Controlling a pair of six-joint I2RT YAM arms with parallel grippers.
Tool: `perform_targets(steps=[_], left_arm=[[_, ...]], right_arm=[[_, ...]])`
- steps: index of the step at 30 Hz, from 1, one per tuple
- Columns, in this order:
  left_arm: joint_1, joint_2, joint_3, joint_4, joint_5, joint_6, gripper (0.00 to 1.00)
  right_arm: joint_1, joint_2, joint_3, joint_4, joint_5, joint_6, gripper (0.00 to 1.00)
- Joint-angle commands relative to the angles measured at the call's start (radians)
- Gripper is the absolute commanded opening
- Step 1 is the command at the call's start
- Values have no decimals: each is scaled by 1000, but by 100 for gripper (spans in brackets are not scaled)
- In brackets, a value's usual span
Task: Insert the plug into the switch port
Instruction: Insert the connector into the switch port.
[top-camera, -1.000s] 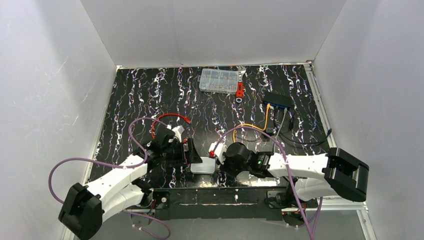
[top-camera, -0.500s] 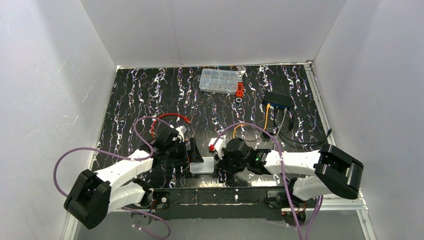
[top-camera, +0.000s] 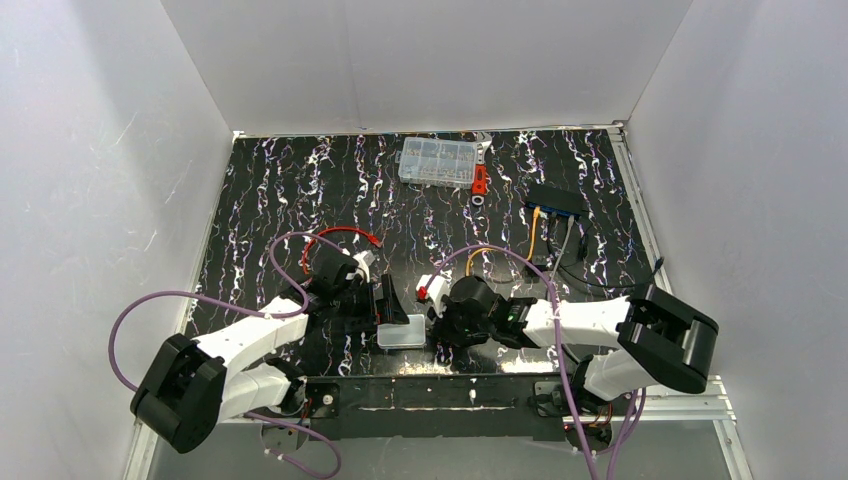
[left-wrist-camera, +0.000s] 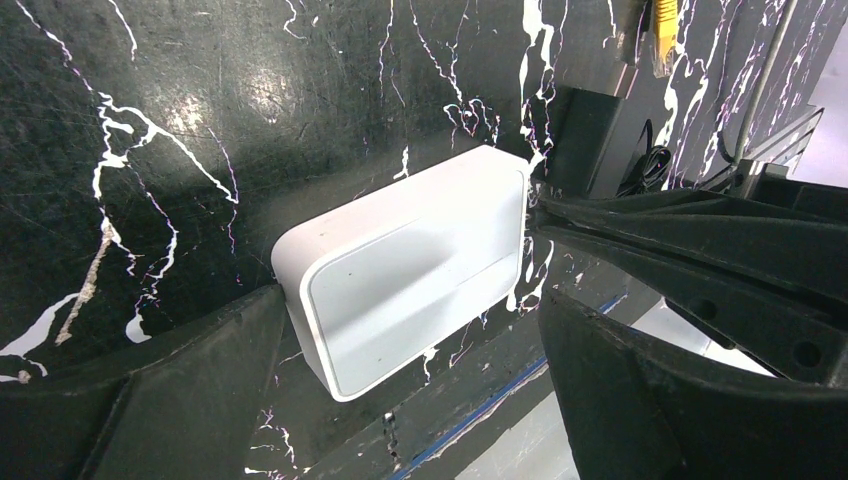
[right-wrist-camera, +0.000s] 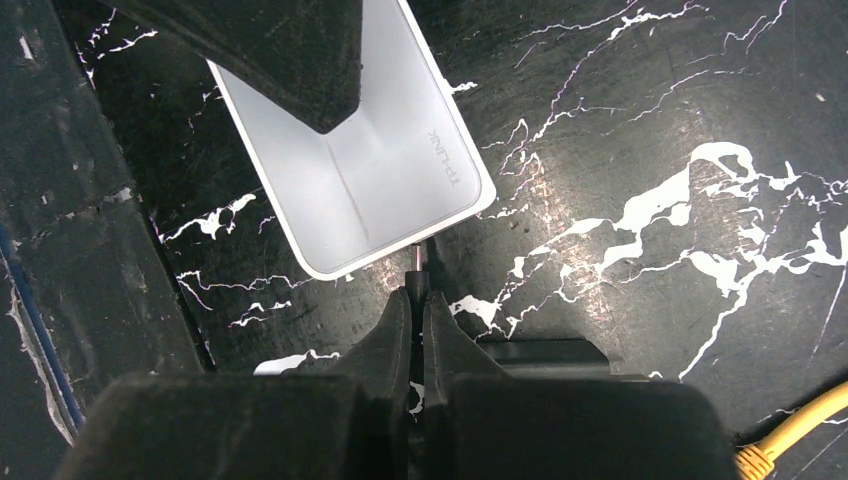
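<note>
On the left of the black marbled table (top-camera: 270, 190), the left arm (top-camera: 245, 340) reaches inward, and the left gripper (top-camera: 388, 303) hangs low over the surface with its two fingers spread wide and holding nothing. A red wire (top-camera: 335, 233) lies in a loop just behind this gripper. The switch, a flat white box (left-wrist-camera: 410, 270) with rounded corners, rests on the table between the spread fingers. In the left wrist view its edges come very close to both fingers, but I cannot tell if they really touch. Just to the right of the box is the right gripper (right-wrist-camera: 417, 300). Its fingers are closed on the thin black plug, and the tips point at the near edge of the box, just beside it. From behind this gripper the orange cable (top-camera: 536, 232) runs in a curve over the table toward the far right. There it goes up to a flat black box near the right wall. The plug (top-camera: 535, 212) has its metal tip at the edge of the switch. It is held in the right gripper. The single ports are too small to see, so I cannot tell if the tip has started to go in.
</note>
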Motion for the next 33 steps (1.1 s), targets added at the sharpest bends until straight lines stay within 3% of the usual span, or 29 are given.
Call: perform_targets(steps=[1, 12, 33], left_arm=[[4, -4, 15, -39, 17, 14, 98], [4, -16, 21, -114, 24, 14, 98], [4, 68, 26, -79, 55, 29, 98]], right_arm=[[-5, 15, -1, 81, -12, 21, 1], [-5, 21, -1, 93, -59, 20, 1], [-4, 53, -41, 190, -196, -5, 1]])
